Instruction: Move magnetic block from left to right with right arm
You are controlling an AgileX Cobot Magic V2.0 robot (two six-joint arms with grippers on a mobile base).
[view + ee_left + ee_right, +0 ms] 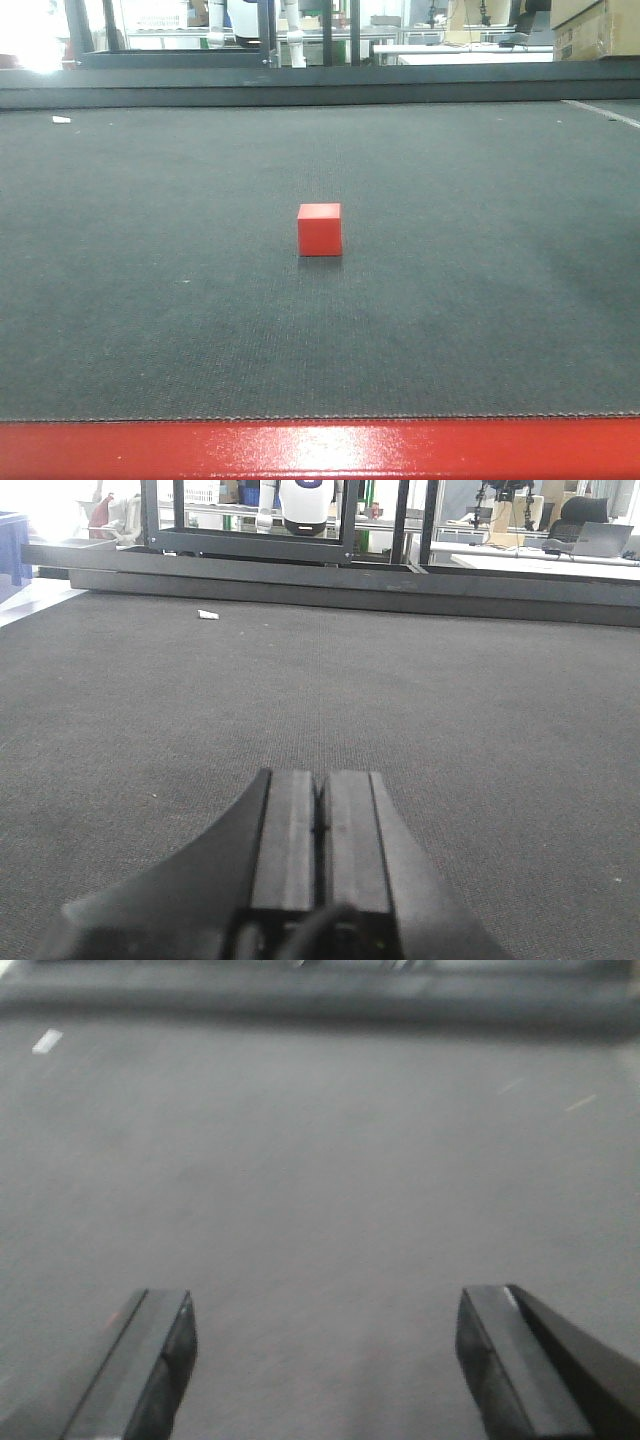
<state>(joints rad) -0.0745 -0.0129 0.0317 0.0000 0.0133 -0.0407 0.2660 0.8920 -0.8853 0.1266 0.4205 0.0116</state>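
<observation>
The right gripper (325, 1305) stands wide: its two dark fingers (150, 1360) sit at the lower corners of the right wrist view, with only grey mat (320, 1190) showing in the broad gap between them. This view is blurred. Far ahead of the gripper and off to its left lies a small white scrap (47, 1040). Beyond that, a dark band (320, 995) crosses the top of the view, which is probably the raised ledge at the mat's far side.

The left gripper (322, 780) is closed, its flat pads pressed together with just a thin seam between them. It holds nothing and sits well above the same mat. The white scrap also lies ahead of this gripper and to its left, near the far edge. Past it run the dark ledge and a black metal frame (250, 542).

The front view shows neither gripper. A glossy red strip (320, 450) runs along the nearest edge, and the mat stretches away behind it. The magnetic block (319, 229) rests flat and upright on the mat at about mid-depth and near the middle across, with open mat on all sides. It appears in neither wrist view, so I cannot tell where it lies relative to either gripper. Farther back stand the ledge, then shelving, and cardboard boxes (595, 28) at the upper right.
</observation>
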